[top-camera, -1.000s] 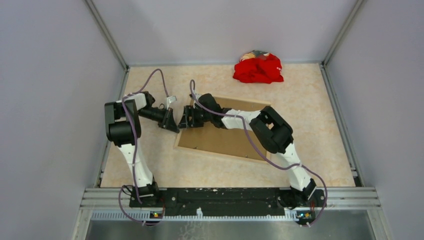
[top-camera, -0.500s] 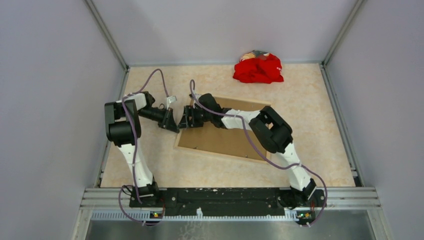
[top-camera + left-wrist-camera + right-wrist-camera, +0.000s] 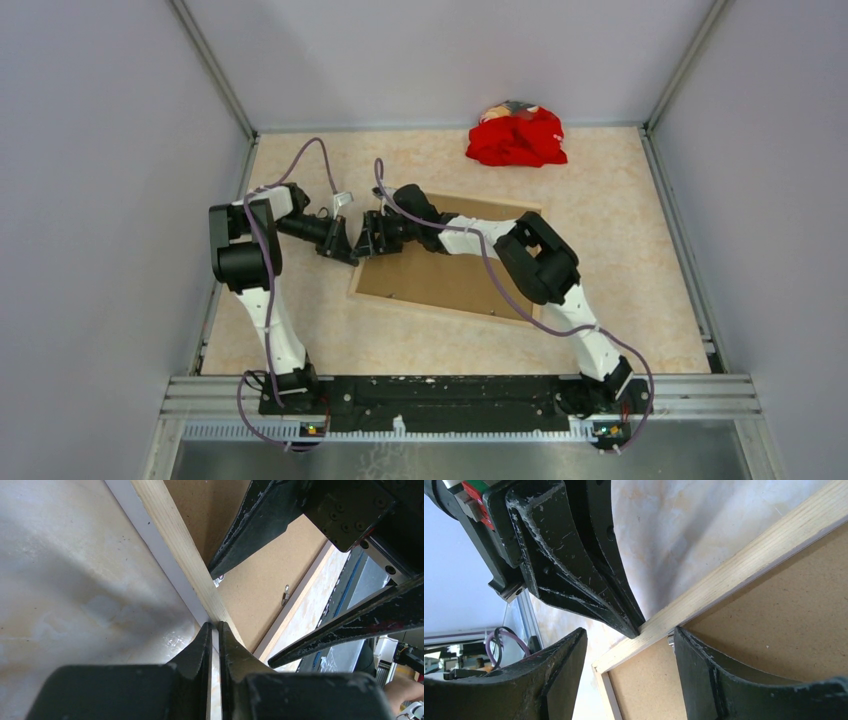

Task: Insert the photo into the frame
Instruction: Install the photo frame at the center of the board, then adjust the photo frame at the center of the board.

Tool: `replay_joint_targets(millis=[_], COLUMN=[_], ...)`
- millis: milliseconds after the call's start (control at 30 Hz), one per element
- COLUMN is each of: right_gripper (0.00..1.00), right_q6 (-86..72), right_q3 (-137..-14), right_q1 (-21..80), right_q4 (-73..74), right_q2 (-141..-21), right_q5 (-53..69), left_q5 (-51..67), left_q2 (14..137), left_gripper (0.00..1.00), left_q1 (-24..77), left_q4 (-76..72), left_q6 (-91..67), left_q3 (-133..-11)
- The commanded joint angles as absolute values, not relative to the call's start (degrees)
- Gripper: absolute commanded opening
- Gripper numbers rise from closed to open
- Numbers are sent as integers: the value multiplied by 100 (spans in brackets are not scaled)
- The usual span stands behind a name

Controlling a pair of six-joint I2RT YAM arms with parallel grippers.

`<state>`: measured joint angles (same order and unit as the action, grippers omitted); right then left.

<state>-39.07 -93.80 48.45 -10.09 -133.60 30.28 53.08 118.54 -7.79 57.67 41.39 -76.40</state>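
A: Where do we find the frame?

B: We see the large, thin-railed rectangular picture frame (image 3: 430, 304) lying flat near the middle of the beige marbled table top (image 3: 620, 250). It is turned a little askew, with its pale natural-wood back facing up. A plain brown backing board (image 3: 450, 275) lies inside the rails.

A: And where do we have the arms?

B: Both reach to the frame's left rail, close to its near left corner, and they meet there tip to tip.

A: How do we read the left gripper (image 3: 215, 626)?

B: Its black fingers (image 3: 200, 645) are drawn almost together, with only a thin slit between them. Their tips rest on the outer edge of the wooden rail. The rail is wider than that slit, so we do not take it as gripped, and we cannot tell whether anything thin sits in the slit.

A: And the right gripper (image 3: 630, 632)?

B: Its jaws stand well apart, astride the same rail. One finger is over the bare table outside the frame. The other is over the backing board, just beside a small metal tab (image 3: 670, 640). The left gripper's tip touches the rail between them.

A: What else do we see?

B: A crumpled red cloth (image 3: 516, 138) lies at the far edge of the table, well apart from the frame.
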Motion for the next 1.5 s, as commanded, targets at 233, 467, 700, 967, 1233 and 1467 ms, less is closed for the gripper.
replay_joint_targets(millis=[233, 467, 700, 967, 1233, 1467], right_gripper=[68, 89, 99, 99, 99, 99], right_q6=[-3535, -3221, -3537, -3638, -3640, -3558], right_q3=[-9728, -8624, -6053, -4372, -4520, -6002], right_q1=[4623, 4031, 2676, 1289, 1134, 1887], right_q4=[-550, -84, 774, 888, 201, 363], right_q2=[-13005, -11346, -8684, -7519, -8705, -10284], right_q5=[2917, 1911, 163, -431, 228, 572], left_q5=[4904, 4508, 4102, 3381, 3036, 2902], left_q2=[11825, 11722, 11355, 11091, 10692, 10282], left_gripper=[11, 11, 15, 18, 18, 18], left_q1=[-729, -791, -831, -745, -53, 656], left_q4=[5424, 5452, 5491, 4899, 4568, 4999], left_q6=[4306, 4485, 4876, 4875, 4860, 5397], left_q3=[-7695, -7798, -7779, -7279, -6449, -5989])
